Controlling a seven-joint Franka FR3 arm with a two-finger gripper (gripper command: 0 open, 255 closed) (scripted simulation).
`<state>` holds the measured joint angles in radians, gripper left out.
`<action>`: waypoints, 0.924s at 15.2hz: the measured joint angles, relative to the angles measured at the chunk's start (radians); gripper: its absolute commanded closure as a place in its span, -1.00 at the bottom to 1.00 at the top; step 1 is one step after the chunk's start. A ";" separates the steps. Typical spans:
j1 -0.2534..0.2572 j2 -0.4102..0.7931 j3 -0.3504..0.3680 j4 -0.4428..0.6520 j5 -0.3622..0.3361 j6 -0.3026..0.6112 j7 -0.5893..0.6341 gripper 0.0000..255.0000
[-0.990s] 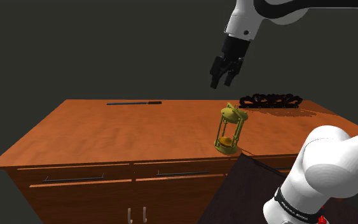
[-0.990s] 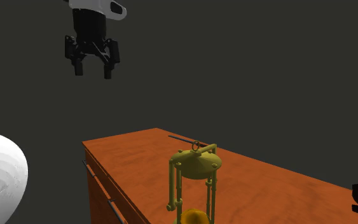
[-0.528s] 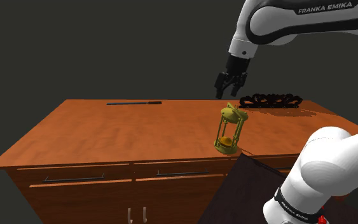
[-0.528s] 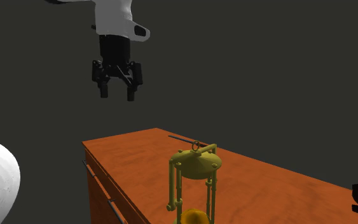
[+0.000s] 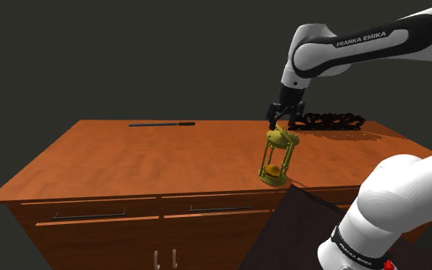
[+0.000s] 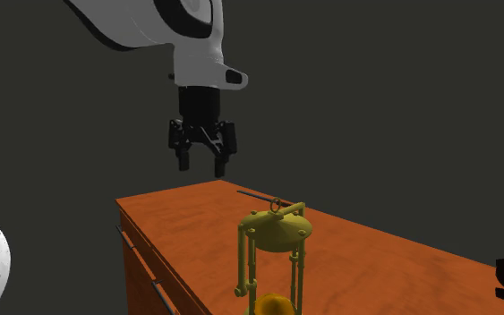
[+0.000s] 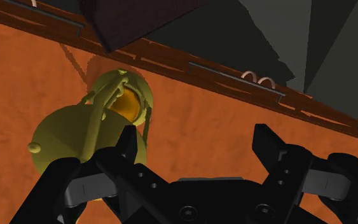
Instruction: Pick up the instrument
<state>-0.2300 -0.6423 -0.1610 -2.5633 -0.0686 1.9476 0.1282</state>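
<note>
Standing upright on the orange-brown wooden table (image 5: 153,161), near the edge by the robot's dark stand (image 5: 287,230), the olive-yellow instrument with a domed cap, slim posts and an amber ball at its base (image 5: 277,157) is resting free, with nothing touching it. The all-black two-finger tool (image 5: 277,123) is hovering above it with its fingers standing apart and nothing between them. In the wrist view the domed cap is lying off to one finger's side, not in the gap. I am judging this as the approach step, with the grasp not yet made. The next move is calling for a sideways correction to centre the gap over the cap or posts, then a descent and a close. On the white arm, the lettering "FRANKA EMIKA" (image 5: 364,38) is reading clearly. No other writing is showing.
</note>
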 measured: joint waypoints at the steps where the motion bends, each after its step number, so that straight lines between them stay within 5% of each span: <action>1: -0.012 0.015 -0.005 -0.006 -0.008 0.015 0.009 -1.00; 8: -0.127 0.100 -0.084 -0.086 -0.100 0.142 0.027 -1.00; 14: -0.144 0.154 -0.103 -0.123 -0.117 0.228 0.034 -1.00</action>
<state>-0.3736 -0.4886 -0.2645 -2.6863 -0.1855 2.1752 0.1625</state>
